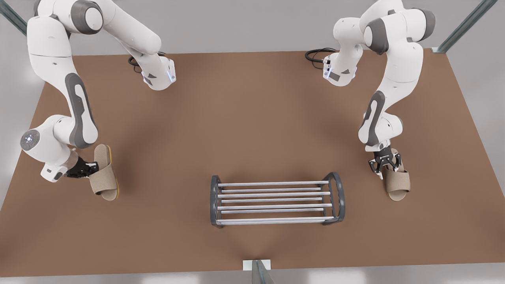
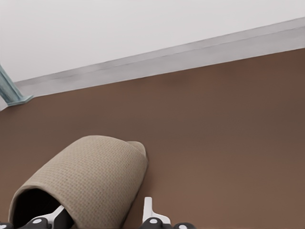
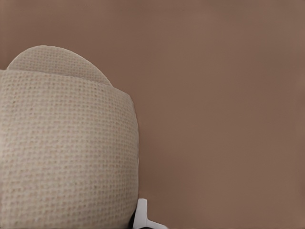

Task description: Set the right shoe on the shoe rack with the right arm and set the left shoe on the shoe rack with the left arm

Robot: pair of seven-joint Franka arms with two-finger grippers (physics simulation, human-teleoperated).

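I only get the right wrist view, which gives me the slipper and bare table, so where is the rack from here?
Observer: The shoe rack stands apart from the right shoe, toward the front view's right.
Operator: How is my shoe held?
Observer: The right gripper holds it tipped on its edge.
Operator: And the other arm?
Observer: The left gripper grips the left shoe, sole down, beyond the rack's far end.

My work surface is a plain brown tabletop [image 1: 252,118], matte, with soft shadows. Pale grey floor [image 1: 473,98] borders it on all sides. Teal-grey metal struts at upper left [image 1: 12,15] and upper right [image 1: 465,25] of the front view; another strut [image 1: 258,272] at bottom centre. Light even, diffuse.
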